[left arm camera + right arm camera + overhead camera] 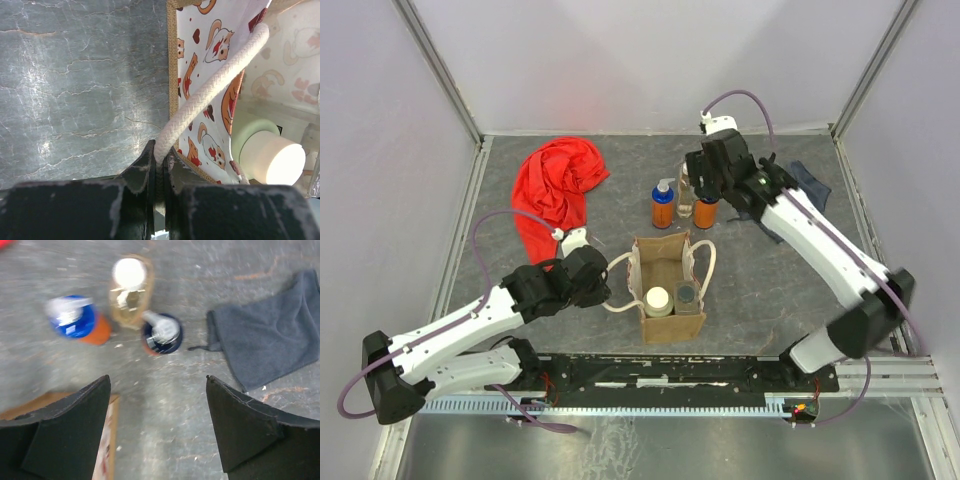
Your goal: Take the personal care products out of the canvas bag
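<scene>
The canvas bag (pixel 670 322) stands open at the table's near middle. A beige white-capped bottle (pixel 658 300) and a clear dark-capped bottle (pixel 687 296) stand inside it. Two orange blue-topped bottles (pixel 663 206) (pixel 706 211) and a slim clear bottle (pixel 686 194) stand on the table behind the bag. My left gripper (pixel 606 290) is shut on the bag's left cream handle (pixel 215 82), with the white-capped bottle (pixel 272 160) visible inside. My right gripper (pixel 703 183) is open and empty above the three outside bottles (pixel 75 322) (pixel 131 290) (pixel 162 332).
A red cloth (pixel 555 185) lies at the back left. A dark blue-grey cloth (pixel 810 185) lies at the back right, also in the right wrist view (pixel 275 335). The bag's rim (pixel 107 440) shows by the right gripper's left finger. White walls enclose the table.
</scene>
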You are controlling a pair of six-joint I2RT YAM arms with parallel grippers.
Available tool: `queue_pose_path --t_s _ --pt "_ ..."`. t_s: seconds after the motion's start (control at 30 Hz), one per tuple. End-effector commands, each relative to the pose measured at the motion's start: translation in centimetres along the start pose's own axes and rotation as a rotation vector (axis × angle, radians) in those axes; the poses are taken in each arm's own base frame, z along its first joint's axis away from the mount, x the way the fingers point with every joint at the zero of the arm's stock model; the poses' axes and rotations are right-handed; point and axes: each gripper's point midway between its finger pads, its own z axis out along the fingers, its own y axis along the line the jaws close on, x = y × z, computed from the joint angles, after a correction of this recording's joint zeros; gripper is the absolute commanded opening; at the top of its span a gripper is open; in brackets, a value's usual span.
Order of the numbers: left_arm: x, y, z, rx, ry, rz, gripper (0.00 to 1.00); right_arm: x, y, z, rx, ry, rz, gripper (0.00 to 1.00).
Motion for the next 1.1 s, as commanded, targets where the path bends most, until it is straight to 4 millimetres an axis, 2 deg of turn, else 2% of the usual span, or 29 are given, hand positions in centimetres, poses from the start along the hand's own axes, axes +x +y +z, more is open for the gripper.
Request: queue_pose_path --t_s 0.0,0.1,0.23,0.4,0.57,0.7,0.83,1.07 --pt "-0.5 0.4 -0.1 -0.018 -0.025 -0.034 0.11 -2.1 4.1 -10.9 -0.181 -0.153 -0.058 0.84" --pt "-0.7 0.1 -0.1 -0.016 -0.032 -0.038 0.1 -0.4 6.7 -14.2 -0.258 -0.124 -0.104 0.82" --pt "-1.3 -0.4 -0.4 -0.002 -0.052 -0.05 0.1 2.7 8.9 -15.7 -0.349 -0.076 -0.094 0.81" --pt "-2.0 -0.8 -0.7 0.003 -0.07 -0.036 0.1 7.8 12.3 -15.3 -0.498 0.021 -0.124 0.8" --pt "-2.0 -1.0 -0.5 -0.009 -0.063 -0.021 0.1 12.0 15.8 -15.1 -0.598 0.087 -0.239 0.78" --pt "-1.7 -1.5 -0.2 0.008 -0.049 -0.026 0.1 14.1 17.1 -14.3 -0.608 0.12 -0.307 0.78" --pt "-1.6 -1.5 0.0 0.009 -0.044 -0.03 0.1 15.1 18.5 -14.2 -0.639 0.133 -0.343 0.79" --pt "-1.4 -1.0 0.0 0.002 -0.043 -0.03 0.1 17.6 19.0 -12.9 -0.597 0.195 -0.424 0.78"
